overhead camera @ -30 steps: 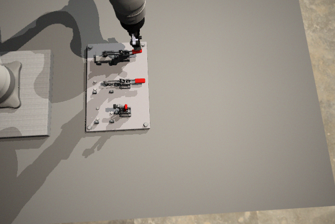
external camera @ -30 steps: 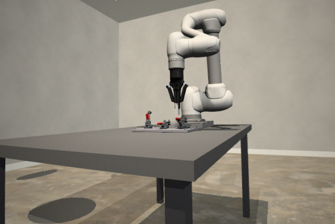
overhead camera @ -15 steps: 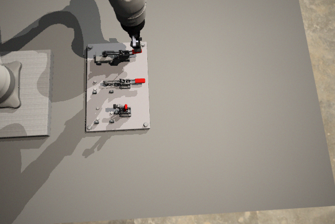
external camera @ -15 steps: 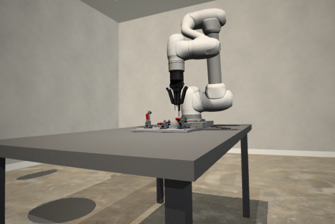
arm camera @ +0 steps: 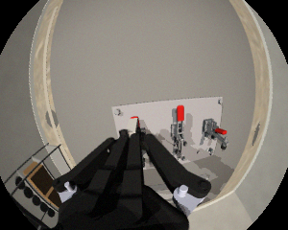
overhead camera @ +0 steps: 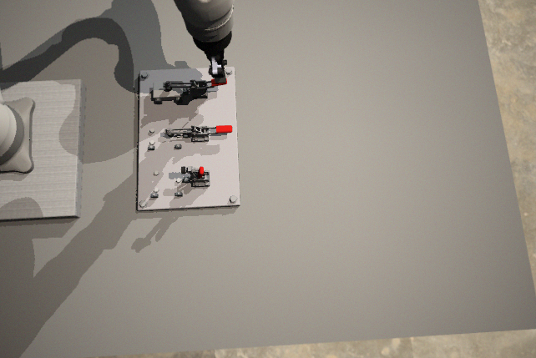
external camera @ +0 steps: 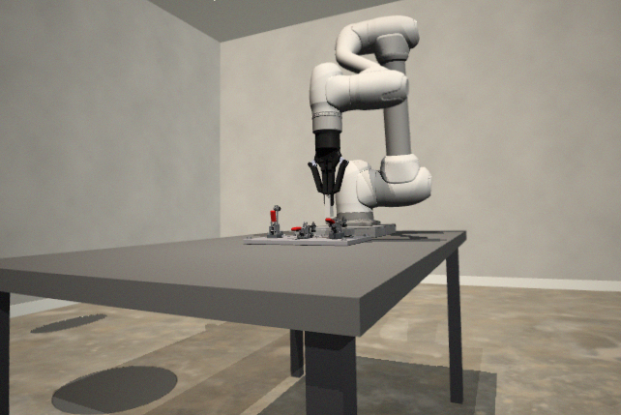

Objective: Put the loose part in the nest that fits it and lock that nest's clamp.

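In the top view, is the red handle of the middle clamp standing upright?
No, the middle clamp's red handle lies flat, pointing toward the plate's right edge.

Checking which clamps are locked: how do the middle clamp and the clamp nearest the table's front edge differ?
The middle clamp has its red handle lying flat, pointing away from the arm's base; the front clamp has its handle standing upright. The middle clamp looks long from above, the front one short. Both sit on the same plate, with no part under them.

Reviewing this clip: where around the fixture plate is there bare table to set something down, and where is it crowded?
Bare table runs wide beyond the fixture plate's handle-side edge. Crowded: the plate's three clamps, and the far corner where the shut claw hangs at the red handle. The robot base borders the opposite side.
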Robot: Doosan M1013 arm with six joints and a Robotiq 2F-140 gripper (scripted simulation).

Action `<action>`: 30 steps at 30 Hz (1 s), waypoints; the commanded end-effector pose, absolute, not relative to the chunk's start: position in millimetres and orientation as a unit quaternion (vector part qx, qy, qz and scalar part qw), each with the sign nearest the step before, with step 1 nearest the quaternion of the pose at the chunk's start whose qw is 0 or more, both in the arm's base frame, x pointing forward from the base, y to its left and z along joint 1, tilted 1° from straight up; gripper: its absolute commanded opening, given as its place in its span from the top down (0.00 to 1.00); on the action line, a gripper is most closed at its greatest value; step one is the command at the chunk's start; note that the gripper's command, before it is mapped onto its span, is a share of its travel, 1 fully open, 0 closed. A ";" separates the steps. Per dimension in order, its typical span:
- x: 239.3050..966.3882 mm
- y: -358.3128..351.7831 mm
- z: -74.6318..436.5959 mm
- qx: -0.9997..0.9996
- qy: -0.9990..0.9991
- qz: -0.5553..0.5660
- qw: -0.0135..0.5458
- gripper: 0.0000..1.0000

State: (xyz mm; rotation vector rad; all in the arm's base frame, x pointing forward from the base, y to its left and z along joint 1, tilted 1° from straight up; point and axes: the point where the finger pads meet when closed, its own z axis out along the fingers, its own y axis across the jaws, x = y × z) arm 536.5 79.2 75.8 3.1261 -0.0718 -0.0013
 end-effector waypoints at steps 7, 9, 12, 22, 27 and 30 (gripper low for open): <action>536.5 79.2 74.0 1.000 -0.023 0.000 0.007 0.90; 536.5 79.2 74.0 1.000 -0.023 0.000 0.007 0.90; 536.5 79.2 74.0 1.000 -0.023 0.000 0.007 0.90; 536.5 79.2 72.8 1.000 -0.023 0.000 0.007 0.90; 536.5 79.2 72.0 1.000 -0.023 0.000 0.007 0.90; 536.5 79.2 72.0 1.000 -0.023 0.000 0.007 0.90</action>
